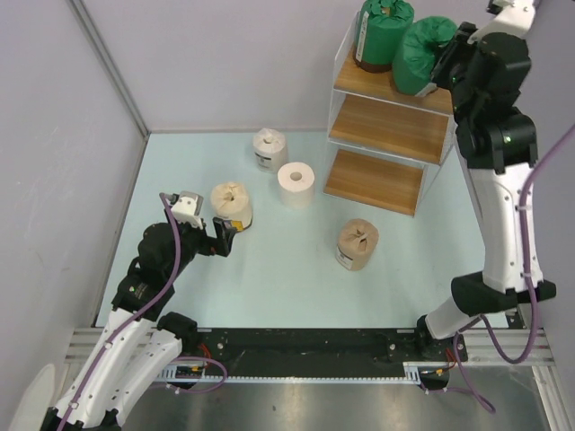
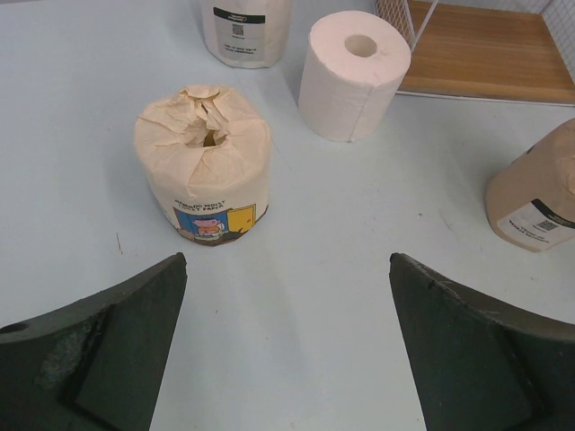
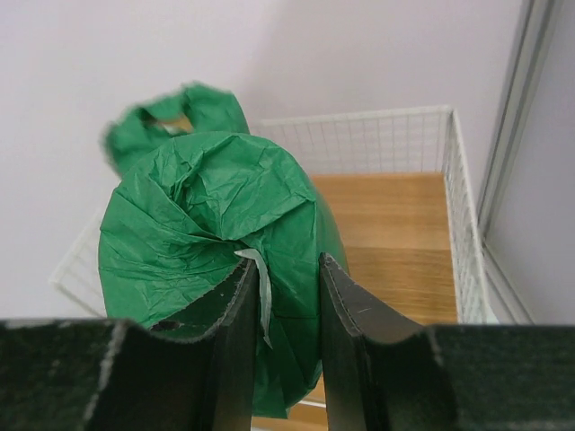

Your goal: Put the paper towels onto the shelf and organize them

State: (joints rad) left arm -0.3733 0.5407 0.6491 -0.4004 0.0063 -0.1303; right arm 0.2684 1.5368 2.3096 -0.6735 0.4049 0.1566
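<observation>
The pale table [image 1: 296, 269] carries the shelf [image 1: 388, 128] at its far right, three wooden boards in a white wire frame. The right arm reaches up to the top board, and the right gripper [image 3: 287, 332] is pinched nearly closed on the twisted wrap of a green roll [image 3: 216, 242]. That roll leans over the front of the top board; whether it rests on the wood I cannot tell. The other green roll [image 1: 384, 31] stands upright just to its left on the same board. The left arm lies low on the table's left side, and the left gripper [image 2: 287, 269] is spread wide with nothing in it, facing the cream roll [image 2: 205, 166], which stands just ahead of the fingers, apart from them. Beyond it on the table stand the bare white roll [image 2: 352, 76] and the labelled white roll [image 2: 244, 31], near each other. The tan roll [image 1: 358, 244] stands alone in front of the shelf
</observation>
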